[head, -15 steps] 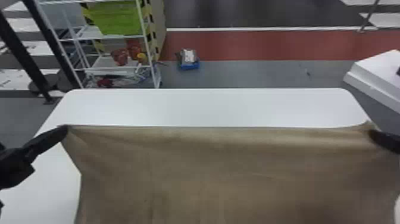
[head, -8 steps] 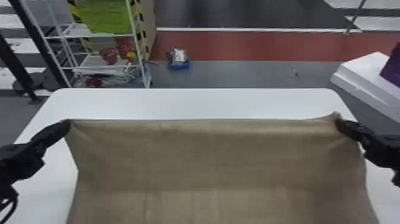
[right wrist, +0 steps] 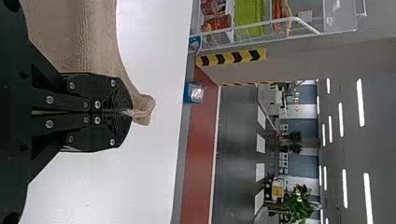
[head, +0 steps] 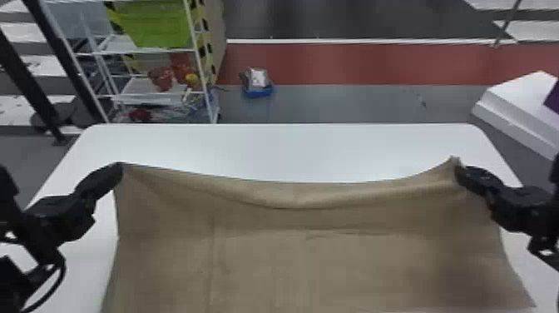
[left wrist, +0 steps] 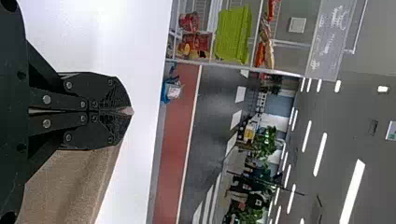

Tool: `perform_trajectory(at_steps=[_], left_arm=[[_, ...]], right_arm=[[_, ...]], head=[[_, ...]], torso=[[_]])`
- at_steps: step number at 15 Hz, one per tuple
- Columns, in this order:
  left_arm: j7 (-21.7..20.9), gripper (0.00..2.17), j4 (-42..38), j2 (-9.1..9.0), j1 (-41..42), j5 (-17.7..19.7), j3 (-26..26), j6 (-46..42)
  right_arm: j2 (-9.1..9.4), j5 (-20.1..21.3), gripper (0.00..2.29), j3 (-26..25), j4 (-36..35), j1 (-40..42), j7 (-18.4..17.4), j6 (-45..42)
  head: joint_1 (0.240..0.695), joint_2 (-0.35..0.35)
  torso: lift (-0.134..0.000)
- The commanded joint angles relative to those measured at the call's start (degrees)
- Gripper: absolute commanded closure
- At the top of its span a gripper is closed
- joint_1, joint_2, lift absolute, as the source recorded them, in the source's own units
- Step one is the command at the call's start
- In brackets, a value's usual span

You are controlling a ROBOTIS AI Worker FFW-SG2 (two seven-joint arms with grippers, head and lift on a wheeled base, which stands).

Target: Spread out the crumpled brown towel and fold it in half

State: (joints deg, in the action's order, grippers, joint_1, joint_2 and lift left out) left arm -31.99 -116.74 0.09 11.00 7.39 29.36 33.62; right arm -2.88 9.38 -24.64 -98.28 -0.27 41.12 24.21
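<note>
The brown towel [head: 307, 254] hangs spread wide between both grippers, its far edge sagging in the middle and its lower part running out of the head view's bottom. At its far left corner is my left gripper [head: 120, 167]; at the far right corner, my right gripper [head: 459, 171]. In the left wrist view, the left gripper [left wrist: 128, 111] is shut on the towel [left wrist: 74, 186], a sliver of cloth at its tips. The right wrist view has the right gripper [right wrist: 130, 112] shut on the towel [right wrist: 100, 42], with a small bunched corner poking past the fingertips.
The white table [head: 266, 150] extends beyond the towel's far edge and along both its sides. Behind it stand a white rack [head: 145, 87] with a green bin [head: 162, 25], and a blue item [head: 258, 85] on the floor. A white block [head: 524, 104] is at the right.
The right gripper has come inward from the right edge with its corner. The towel's far edge, nearly straight before, now dips in the middle. The head view has shifted slightly.
</note>
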Motion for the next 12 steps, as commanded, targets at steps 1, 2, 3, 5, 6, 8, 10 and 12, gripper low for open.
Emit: perform_trajectory(at_steps=[1,2,3,5,6,8,10,12], left_arm=[[-0.01,1.44,0.64,-0.24,-0.1,-0.01,-0.18,-0.78],[-0.01,1.44,0.9,-0.24,-0.28,-0.01,-0.35,-0.78],[0.08,1.44,0.9,-0.24,-0.28,-0.1,-0.71,-0.96],[0.17,1.44,1.43,-0.24,-0.36,-0.71,-1.41,-1.66],[0.34,1.44,2.13,-0.24,-0.45,-1.15,-1.58,-3.6],[0.43,1.44,4.07,-0.24,-0.98,-1.59,-1.67,-4.48],[0.78,1.44,6.53,-0.24,-1.42,-2.73,-3.08,-7.11],[0.78,1.44,6.97,-0.24,-1.51,-3.09,-3.61,-7.29]], right_arm=[[-1.42,1.26,1.64,0.12,3.62,-1.05,-0.69,-0.69],[-1.6,1.52,1.64,0.2,4.94,-1.4,-1.13,-2.27],[-1.69,2.93,1.64,0.2,6.69,-2.46,-1.39,-2.63],[-2.48,4.25,1.3,0.91,10.65,-3.86,-3.5,-6.85],[-3.27,4.51,1.24,1.52,13.2,-5.0,-4.03,-7.9],[-3.45,5.57,0.78,1.52,16.8,-6.59,-4.91,-12.29],[-3.71,6.27,0.2,2.05,18.03,-7.29,-5.08,-13.17],[-3.97,6.27,0.06,2.23,16.36,-6.76,-4.91,-11.77]], head=[[0.695,0.025],[0.695,0.019],[0.695,0.012],[0.695,0.004],[0.695,-0.007],[0.695,-0.015],[0.695,-0.016],[0.695,-0.017]], torso=[[-0.124],[-0.124],[-0.124],[-0.124],[-0.124],[-0.124],[-0.124],[-0.124]])
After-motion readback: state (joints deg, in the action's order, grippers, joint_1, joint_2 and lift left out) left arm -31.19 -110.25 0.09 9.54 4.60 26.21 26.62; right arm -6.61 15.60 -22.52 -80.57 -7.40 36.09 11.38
